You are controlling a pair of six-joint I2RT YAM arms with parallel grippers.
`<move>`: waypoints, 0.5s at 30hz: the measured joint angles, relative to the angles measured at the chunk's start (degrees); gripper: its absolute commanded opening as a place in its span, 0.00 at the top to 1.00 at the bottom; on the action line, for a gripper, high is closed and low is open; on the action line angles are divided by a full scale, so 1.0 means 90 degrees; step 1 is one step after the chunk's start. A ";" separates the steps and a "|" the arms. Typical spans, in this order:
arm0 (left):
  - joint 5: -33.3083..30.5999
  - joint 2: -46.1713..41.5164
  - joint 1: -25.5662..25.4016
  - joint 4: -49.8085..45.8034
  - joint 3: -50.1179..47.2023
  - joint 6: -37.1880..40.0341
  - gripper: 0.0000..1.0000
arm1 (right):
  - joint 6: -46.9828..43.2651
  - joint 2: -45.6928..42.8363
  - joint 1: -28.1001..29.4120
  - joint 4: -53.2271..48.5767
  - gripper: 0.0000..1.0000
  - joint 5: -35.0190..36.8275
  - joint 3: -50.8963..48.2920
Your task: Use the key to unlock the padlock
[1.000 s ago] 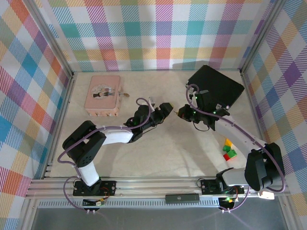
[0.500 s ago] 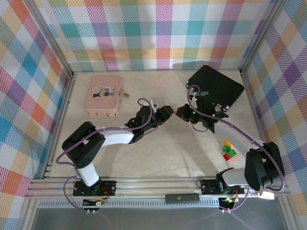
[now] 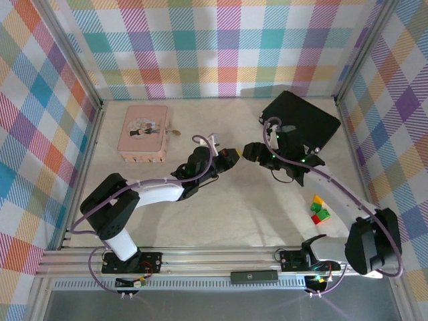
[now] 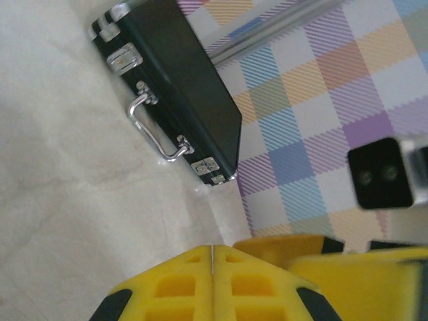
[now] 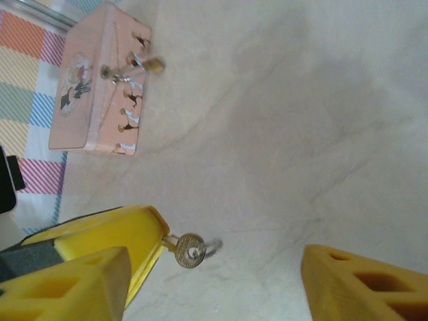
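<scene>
The left hand (image 3: 229,157) is pinched shut on the key (image 5: 189,252), whose round head juts from its tips into the gap of the wide-open right hand (image 3: 250,152). The padlock (image 5: 154,65) sits against the pink box (image 5: 87,100), well off to the left hand's left and farther back on the desk (image 3: 221,214), nearer that hand.

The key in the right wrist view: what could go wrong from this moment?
The left gripper pinches only one end of the key, so it could slip and fall onto the table. The right gripper has its fingers open near it; closing off-centre might knock it loose. The padlock sits far away by the pink box, so a long carry follows.
</scene>
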 measured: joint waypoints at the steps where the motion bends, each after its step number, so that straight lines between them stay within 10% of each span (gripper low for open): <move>1: 0.0087 -0.0068 0.0017 -0.0002 -0.0019 0.0265 1.00 | -0.0163 -0.0160 -0.0015 0.0015 0.20 0.0070 0.0005; 4: 0.0493 -0.0240 0.0124 -0.0007 -0.0097 0.1020 1.00 | -0.0500 -0.0461 -0.0083 0.0153 0.27 0.0041 0.0002; 10: 0.1479 -0.0517 0.0529 0.0044 -0.0299 0.1955 1.00 | -0.0777 -0.0379 -0.0532 0.0920 0.82 -0.1647 -0.0163; 15: 0.2040 -0.0780 0.0787 0.0192 -0.0459 0.2278 1.00 | -0.0585 0.0012 -0.0748 0.1698 0.72 -0.2982 -0.0384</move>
